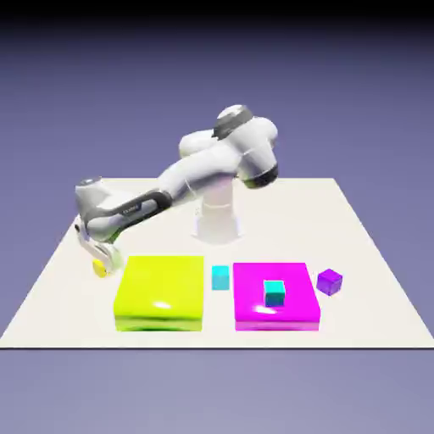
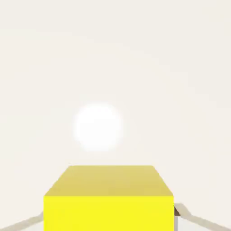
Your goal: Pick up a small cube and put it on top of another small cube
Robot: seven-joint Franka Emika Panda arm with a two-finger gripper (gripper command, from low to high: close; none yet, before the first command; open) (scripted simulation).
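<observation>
The pincer was clamped on the small yellow cube, which sat between its fingertips, low over or on the pale tabletop. Beside the pincer, toward the exterior view's right, lay the yellow-green slab; farther that way, a cyan cube stood before the magenta slab.

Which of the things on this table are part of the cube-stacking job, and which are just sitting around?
Part of the job:
- yellow cube, between the fingertips
- gripper, shut on it
- one other small cube, to be stacked on; which one, I cannot tell

Apparently just lying about:
- yellow-green slab
- magenta slab, under a cyan cube
</observation>
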